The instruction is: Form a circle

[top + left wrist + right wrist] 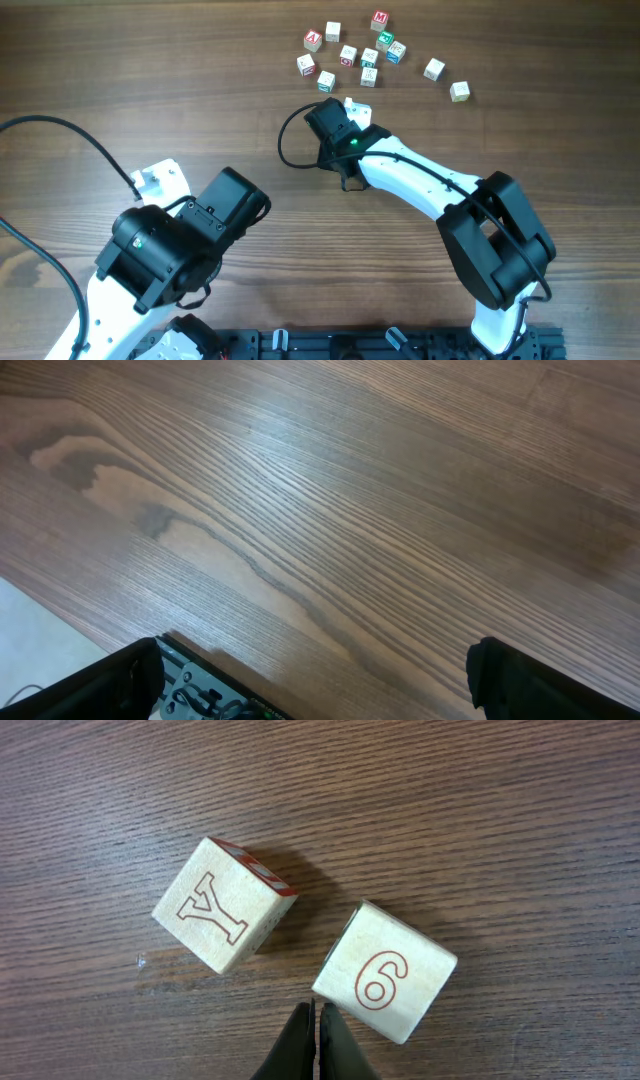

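Right hand (318,1042) is clenched tight with nothing between its fingers. Its tips sit just off the near left edge of the 6 block (385,982), a pale wooden cube with a red numeral on top. From my wrist view I can't tell whether they touch it. Just beside it, with a narrow gap between them, lies the Y block (222,907), which shows a red letter on top and a strip of red on its far side. Both lie flat on the tabletop (500,810), each turned at an angle to the wood grain.

From overhead I see the right arm (430,190) stretched toward the far side, where the other blocks (368,58) lie in a loose scatter, not in a ring. Most bunch near the middle, and two sit off toward the right.

My left hand (320,678) is released, its fingers spread wide at the bottom corners of its own view. It hangs over bare wood, well apart from the cubes.
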Tool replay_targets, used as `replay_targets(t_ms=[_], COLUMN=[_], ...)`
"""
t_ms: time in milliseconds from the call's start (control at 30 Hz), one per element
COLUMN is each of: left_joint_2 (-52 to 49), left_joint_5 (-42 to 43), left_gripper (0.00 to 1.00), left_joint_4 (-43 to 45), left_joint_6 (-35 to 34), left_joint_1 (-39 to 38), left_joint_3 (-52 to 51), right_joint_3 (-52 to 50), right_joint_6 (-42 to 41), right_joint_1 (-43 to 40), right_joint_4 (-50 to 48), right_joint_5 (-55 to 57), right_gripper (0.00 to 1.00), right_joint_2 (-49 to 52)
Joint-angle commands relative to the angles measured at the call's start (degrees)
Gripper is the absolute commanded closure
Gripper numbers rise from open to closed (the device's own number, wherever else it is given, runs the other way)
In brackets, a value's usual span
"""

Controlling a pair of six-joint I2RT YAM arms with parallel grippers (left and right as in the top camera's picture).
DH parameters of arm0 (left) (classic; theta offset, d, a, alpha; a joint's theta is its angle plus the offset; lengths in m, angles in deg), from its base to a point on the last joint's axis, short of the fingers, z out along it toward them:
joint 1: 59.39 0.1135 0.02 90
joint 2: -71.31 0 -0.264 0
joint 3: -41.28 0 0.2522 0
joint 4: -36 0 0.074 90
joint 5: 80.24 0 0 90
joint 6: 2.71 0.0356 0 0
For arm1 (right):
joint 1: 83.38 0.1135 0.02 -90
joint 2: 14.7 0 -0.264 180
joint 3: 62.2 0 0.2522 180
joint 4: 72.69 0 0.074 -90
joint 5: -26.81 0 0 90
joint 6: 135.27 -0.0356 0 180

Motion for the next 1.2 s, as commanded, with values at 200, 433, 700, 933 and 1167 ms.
replay_targets(t_ms=[200,433,700,933,1167], left_joint_2=[0.2,0.3,0.3,0.3,0.3], left_joint_5=[-0.3,-0.3,-0.3,-0.3,-0.3], left_gripper=[0.00,0.00,0.00,0.00,0.00], left_joint_4=[-0.1,-0.1,-0.1,-0.1,-0.1], left_joint_6=[-0.8,-0.8,-0.8,-0.8,-0.8], left_joint_1=[-0.1,-0.1,-0.1,-0.1,-0.1], left_joint_3=[-0.2,-0.2,-0.2,-0.2,-0.2], right_joint_3=[-0.5,-0.5,-0.5,-3.0,-3.0], right_joint_6=[-0.8,0.2,6.7,2.0,1.9], right_joint_1=[-0.3,-0.4,-0.3,-0.5,-0.5], right_joint_4=[-1.9,-2.7,-3.1,-3.4,-4.5], right_joint_5=[3.5,3.3,-4.1,-0.8,0.6], right_gripper=[0.95,0.96,0.95,0.95,0.95], right_joint_2=[1.4,1.4,1.4,1.4,1.4])
